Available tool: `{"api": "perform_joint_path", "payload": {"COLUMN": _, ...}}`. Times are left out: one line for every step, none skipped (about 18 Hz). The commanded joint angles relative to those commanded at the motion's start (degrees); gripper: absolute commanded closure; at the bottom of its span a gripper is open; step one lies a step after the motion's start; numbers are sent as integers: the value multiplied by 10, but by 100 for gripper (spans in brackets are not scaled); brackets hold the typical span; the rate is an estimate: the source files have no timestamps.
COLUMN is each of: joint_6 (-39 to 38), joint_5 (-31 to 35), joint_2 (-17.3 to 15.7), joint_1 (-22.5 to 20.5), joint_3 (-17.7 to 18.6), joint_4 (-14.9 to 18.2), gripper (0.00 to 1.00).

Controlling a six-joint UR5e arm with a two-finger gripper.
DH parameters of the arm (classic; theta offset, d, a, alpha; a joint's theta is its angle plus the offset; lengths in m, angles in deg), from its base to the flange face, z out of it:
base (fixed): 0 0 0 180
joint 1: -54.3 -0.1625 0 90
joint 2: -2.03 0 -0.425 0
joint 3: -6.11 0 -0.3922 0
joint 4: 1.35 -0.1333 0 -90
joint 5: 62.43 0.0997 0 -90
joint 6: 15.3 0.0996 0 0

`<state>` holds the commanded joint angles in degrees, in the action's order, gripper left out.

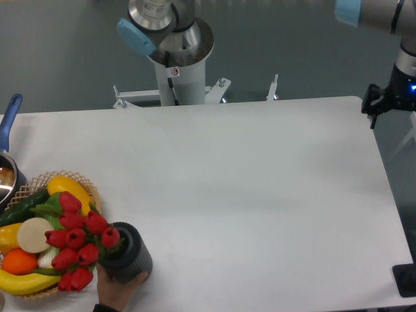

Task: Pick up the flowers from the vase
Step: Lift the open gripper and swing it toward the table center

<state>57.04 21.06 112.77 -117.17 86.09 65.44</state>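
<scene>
Risk of tipping the vase [128, 259] or striking the person's hand [117, 296] touching it, flowers [77, 244] leaning from it over the basket [88, 188], gripper [382, 103] well apart at far right, openness impossible to tell.

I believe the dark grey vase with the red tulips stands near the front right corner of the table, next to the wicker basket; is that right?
Not quite: the camera view shows the vase with the red tulips near the front left corner of the table, not the right. It does sit next to the wicker basket.
</scene>
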Motion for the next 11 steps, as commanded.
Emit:
{"api": "perform_joint_path", "payload": {"joint_6": -2, "joint_5": 0, "joint_2": 1, "joint_1": 1, "joint_3": 1, "joint_4": 0, "gripper": 0}}
{"api": "perform_joint_path", "payload": {"joint_6": -3, "joint_5": 0, "joint_2": 2, "joint_1": 3, "joint_3": 4, "joint_4": 0, "gripper": 0}}
{"api": "perform_joint_path", "payload": {"joint_6": -4, "joint_5": -2, "joint_2": 3, "joint_1": 4, "joint_3": 10, "joint_4": -2, "gripper": 0}}
{"api": "perform_joint_path", "payload": {"joint_6": -5, "joint_5": -2, "joint_2": 5, "joint_1": 8, "joint_3": 11, "joint_4": -4, "gripper": 0}}
{"api": "perform_joint_path", "payload": {"joint_6": -8, "joint_5": -2, "joint_2": 9, "joint_1": 15, "joint_3": 10, "joint_4": -6, "gripper": 0}}
{"api": "perform_joint_path", "payload": {"joint_6": -12, "joint_5": -1, "joint_2": 9, "joint_1": 18, "joint_3": 11, "joint_4": -9, "gripper": 0}}
{"api": "perform_joint_path", "payload": {"joint_6": -15, "joint_5": -2, "joint_2": 10, "joint_1": 23, "joint_3": 14, "joint_4": -9, "gripper": 0}}
{"api": "perform_joint_path", "payload": {"joint_6": -16, "joint_5": -2, "joint_2": 9, "joint_1": 28, "joint_3": 17, "joint_4": -9, "gripper": 0}}
{"api": "perform_joint_path", "payload": {"joint_6": -19, "joint_5": -3, "joint_2": 5, "joint_1": 31, "joint_3": 27, "joint_4": -8, "gripper": 0}}
{"api": "perform_joint_path", "payload": {"joint_6": -25, "joint_5": -5, "joint_2": -1, "joint_1": 32, "joint_3": 45, "joint_4": -9, "gripper": 0}}
{"api": "perform_joint_path", "payload": {"joint_6": -33, "joint_5": -6, "joint_2": -12, "joint_1": 35, "joint_3": 55, "joint_4": -9, "gripper": 0}}
